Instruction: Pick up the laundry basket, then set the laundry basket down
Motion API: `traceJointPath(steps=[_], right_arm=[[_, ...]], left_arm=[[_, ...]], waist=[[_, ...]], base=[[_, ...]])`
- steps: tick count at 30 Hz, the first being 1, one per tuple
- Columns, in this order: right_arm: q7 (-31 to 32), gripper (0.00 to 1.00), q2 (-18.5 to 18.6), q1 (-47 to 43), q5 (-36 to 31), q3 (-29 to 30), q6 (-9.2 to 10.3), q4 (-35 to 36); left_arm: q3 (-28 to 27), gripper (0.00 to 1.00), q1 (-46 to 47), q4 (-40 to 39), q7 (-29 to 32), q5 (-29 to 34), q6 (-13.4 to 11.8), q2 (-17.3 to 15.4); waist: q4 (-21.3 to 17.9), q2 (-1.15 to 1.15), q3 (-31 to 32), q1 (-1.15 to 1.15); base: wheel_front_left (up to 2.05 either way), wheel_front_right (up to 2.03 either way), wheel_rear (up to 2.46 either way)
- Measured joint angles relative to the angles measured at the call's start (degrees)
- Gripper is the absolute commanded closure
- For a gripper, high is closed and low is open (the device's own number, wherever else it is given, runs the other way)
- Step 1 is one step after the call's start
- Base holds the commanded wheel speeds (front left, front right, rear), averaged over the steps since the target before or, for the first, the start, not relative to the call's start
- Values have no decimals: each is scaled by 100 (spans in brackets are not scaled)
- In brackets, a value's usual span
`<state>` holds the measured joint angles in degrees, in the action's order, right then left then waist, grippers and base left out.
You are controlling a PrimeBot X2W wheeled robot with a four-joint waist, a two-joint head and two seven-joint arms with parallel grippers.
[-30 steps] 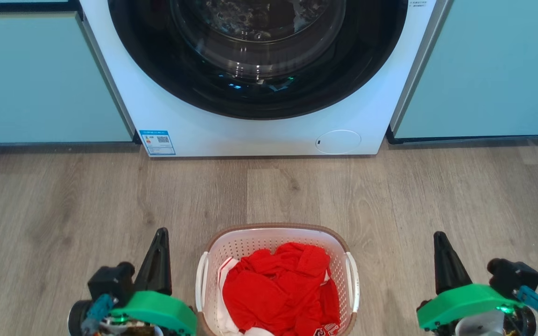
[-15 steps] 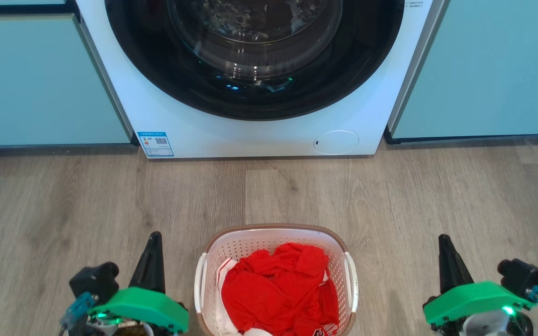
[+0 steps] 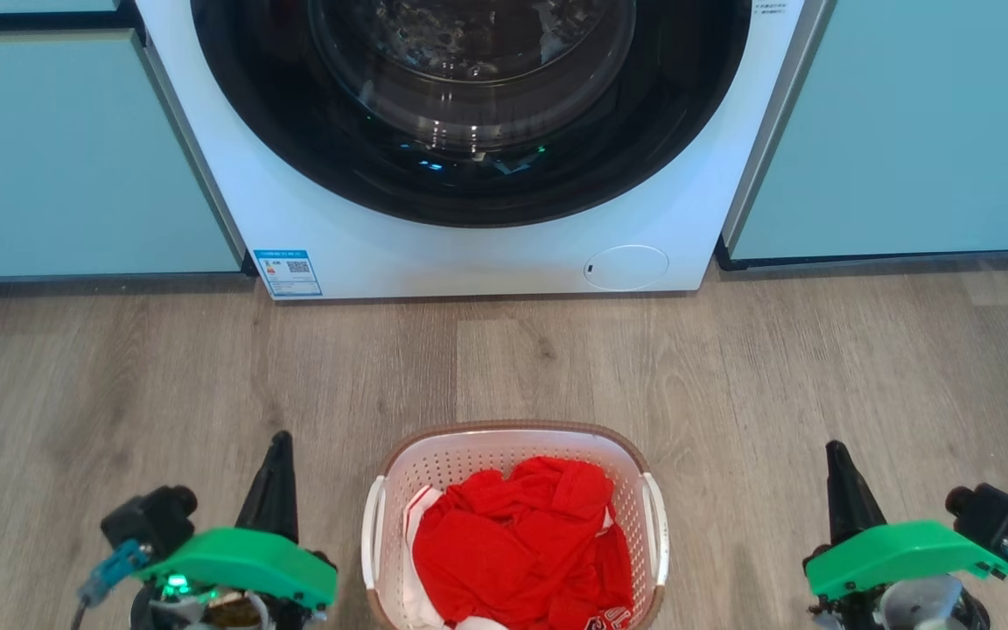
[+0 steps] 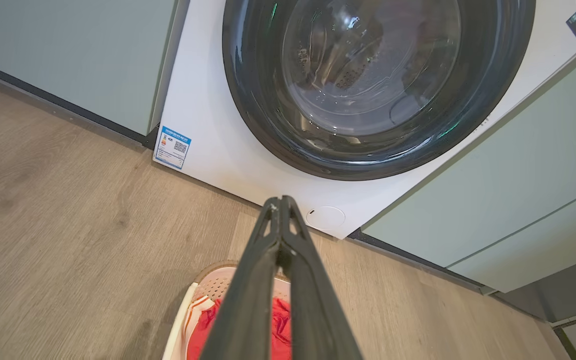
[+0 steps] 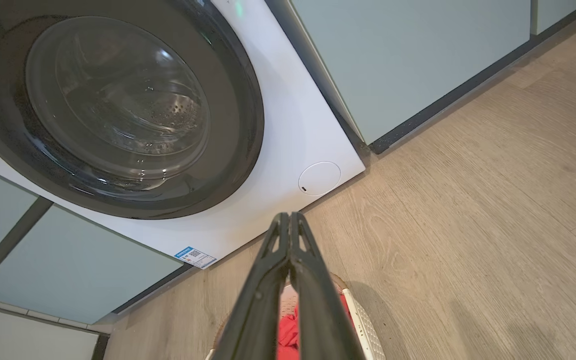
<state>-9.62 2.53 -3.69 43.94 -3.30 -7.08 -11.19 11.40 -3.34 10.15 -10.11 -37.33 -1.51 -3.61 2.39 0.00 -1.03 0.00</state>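
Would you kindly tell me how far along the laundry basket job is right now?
Done: nothing yet; the laundry basket sits on the floor before the washing machine, red clothes inside. In hand: the left claw and right claw flank it, both shut, clear of its handles. Left: grip, lift, then set it down.

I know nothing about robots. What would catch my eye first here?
Bright red clothes heaped in the white laundry basket, bottom middle on the wood floor. Behind it looms a washing machine with a big dark round door. The left claw and right claw, both shut, flank the basket.
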Motion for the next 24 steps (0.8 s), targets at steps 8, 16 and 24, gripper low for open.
traceJointPath(steps=[8, 16, 24], right_arm=[[107, 100, 7, 59, 442, 76, 0, -36], [252, 100, 15, 128, 890, 145, 0, -73], [358, 100, 23, 137, 1277, 197, 0, -97]], left_arm=[[-101, 100, 18, 21, 110, -514, 57, -8], [-215, 100, 119, 70, 216, -1022, 157, -11], [-298, 100, 134, 124, 339, -1468, 215, -15]], waist=[[-21, 0, 7, 0], [-43, 0, 15, 0], [-61, 0, 21, 0]], base=[[0, 0, 0], [0, 0, 0], [0, 0, 0]])
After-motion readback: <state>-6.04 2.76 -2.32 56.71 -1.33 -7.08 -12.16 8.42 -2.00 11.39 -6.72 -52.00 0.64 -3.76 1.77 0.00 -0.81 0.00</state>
